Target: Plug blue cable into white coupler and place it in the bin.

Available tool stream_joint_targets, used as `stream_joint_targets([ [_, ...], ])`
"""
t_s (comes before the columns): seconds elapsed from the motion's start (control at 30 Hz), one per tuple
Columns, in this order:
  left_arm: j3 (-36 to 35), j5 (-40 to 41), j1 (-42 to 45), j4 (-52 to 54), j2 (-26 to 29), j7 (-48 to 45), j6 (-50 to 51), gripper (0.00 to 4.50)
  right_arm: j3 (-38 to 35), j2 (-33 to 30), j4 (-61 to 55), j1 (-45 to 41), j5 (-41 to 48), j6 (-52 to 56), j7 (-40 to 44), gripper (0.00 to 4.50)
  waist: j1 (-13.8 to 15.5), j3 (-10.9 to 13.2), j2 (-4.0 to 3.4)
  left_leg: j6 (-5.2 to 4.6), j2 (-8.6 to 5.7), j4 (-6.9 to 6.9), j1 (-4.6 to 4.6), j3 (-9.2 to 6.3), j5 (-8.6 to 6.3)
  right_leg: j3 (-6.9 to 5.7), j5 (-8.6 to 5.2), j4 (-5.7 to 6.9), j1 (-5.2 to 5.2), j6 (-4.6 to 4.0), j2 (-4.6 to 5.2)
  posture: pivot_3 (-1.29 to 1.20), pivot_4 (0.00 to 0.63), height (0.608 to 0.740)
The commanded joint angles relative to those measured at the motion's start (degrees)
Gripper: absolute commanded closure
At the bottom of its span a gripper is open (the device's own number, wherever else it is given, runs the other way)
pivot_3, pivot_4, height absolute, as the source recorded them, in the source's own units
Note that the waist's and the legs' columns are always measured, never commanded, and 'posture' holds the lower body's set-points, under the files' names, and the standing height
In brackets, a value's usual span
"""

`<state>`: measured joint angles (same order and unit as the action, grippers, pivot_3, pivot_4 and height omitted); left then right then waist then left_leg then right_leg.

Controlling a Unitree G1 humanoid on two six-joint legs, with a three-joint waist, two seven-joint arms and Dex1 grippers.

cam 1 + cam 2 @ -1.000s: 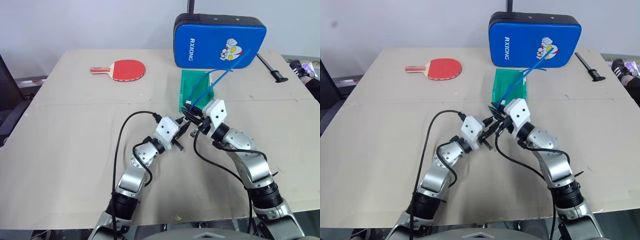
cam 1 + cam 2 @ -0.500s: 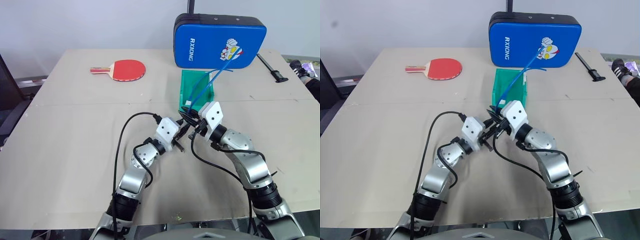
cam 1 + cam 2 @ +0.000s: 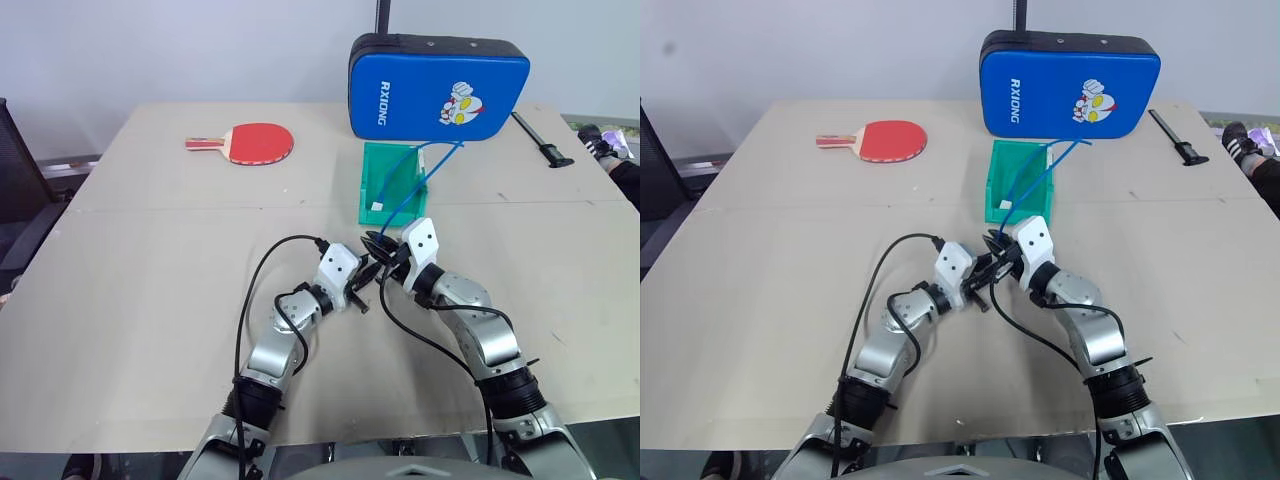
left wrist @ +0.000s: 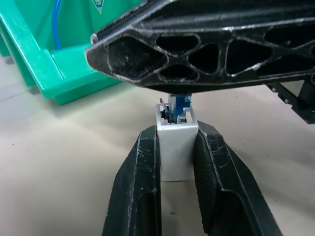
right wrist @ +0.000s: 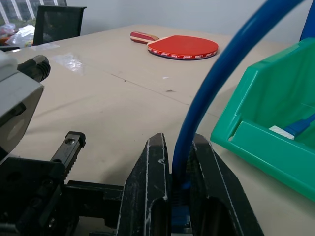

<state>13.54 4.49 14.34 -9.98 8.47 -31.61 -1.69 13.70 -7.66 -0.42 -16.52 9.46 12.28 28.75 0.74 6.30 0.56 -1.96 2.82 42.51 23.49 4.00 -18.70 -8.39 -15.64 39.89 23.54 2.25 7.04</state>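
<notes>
Left wrist view: left gripper (image 4: 176, 162) pinches the small white plastic coupler (image 4: 175, 147); right gripper (image 5: 172, 187) clamps the thin blue cable (image 5: 216, 83), plug seemingly entering, just before the green plastic bin (image 3: 395, 185). Binning remains.

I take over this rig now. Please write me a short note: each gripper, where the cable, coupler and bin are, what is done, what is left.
Left gripper: shut on the coupler, held just above the table.
Right gripper: shut on the blue cable near its plug.
Plug sits at the coupler's socket mouth; whether it is fully seated I cannot tell.
Bin: on the table just beyond the grippers; a twin blue cord already lies in it.
Left: confirm the plug is home, then place cable and coupler in the bin.
</notes>
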Motion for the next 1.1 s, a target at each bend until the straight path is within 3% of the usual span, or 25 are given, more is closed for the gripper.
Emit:
stream_joint_targets([
  [0.03,-1.9,0.51,1.41,-0.63,-0.39,0.75,-2.61,4.16,3.33,-1.21,4.96,2.77,-1.26,4.24,2.77,4.5,-0.02,-0.27,-0.06,0.0,0.03,0.0,-0.01,0.0,0.0,0.01,0.0,0.0,0.0,0.0,0.0,0.0,0.15,0.663],
  [0.4,-1.75,0.91,0.75,0.9,-0.69,0.61,-2.08,4.16,4.69,-1.46,10.03,2.47,-1.68,15.2,3.71,4.5,-0.15,-1.06,-0.2,-0.02,0.11,-0.16,-0.39,0.13,-0.02,0.15,-0.01,-0.01,-0.2,-0.02,-0.02,0.0,0.15,0.663],
  [0.6,-1.75,1.7,0.31,2.18,-1.25,0.45,-1.34,4.16,4.37,-0.86,12.12,2.25,-2.34,14.33,3.05,4.5,-0.25,-1.57,-0.33,-0.03,0.2,-0.31,-0.6,0.25,-0.03,0.27,-0.02,-0.01,-0.24,-0.03,-0.07,0.0,0.15,0.663],
  [0.83,-2.35,1.42,-1.51,4.0,-0.45,0.4,-1.19,0.88,1.91,0.17,10.13,3.25,-2.29,3.77,1.85,4.5,-0.56,-1.63,-0.18,-0.1,0.24,-0.31,-0.59,0.26,-0.08,0.28,-0.02,-0.02,-0.22,-0.04,-0.1,0.0,0.15,0.663],
  [1.1,-3.52,2.83,-6.29,11.49,4.24,-1.26,1.35,0.88,1.08,-0.05,6.93,4.61,-2.63,-3.89,1.54,4.5,-1.02,-1.23,-0.23,-0.02,0.26,-0.35,-0.46,0.26,-0.05,0.29,-0.03,-0.05,-0.11,-0.04,-0.1,0.0,0.15,0.663],
])
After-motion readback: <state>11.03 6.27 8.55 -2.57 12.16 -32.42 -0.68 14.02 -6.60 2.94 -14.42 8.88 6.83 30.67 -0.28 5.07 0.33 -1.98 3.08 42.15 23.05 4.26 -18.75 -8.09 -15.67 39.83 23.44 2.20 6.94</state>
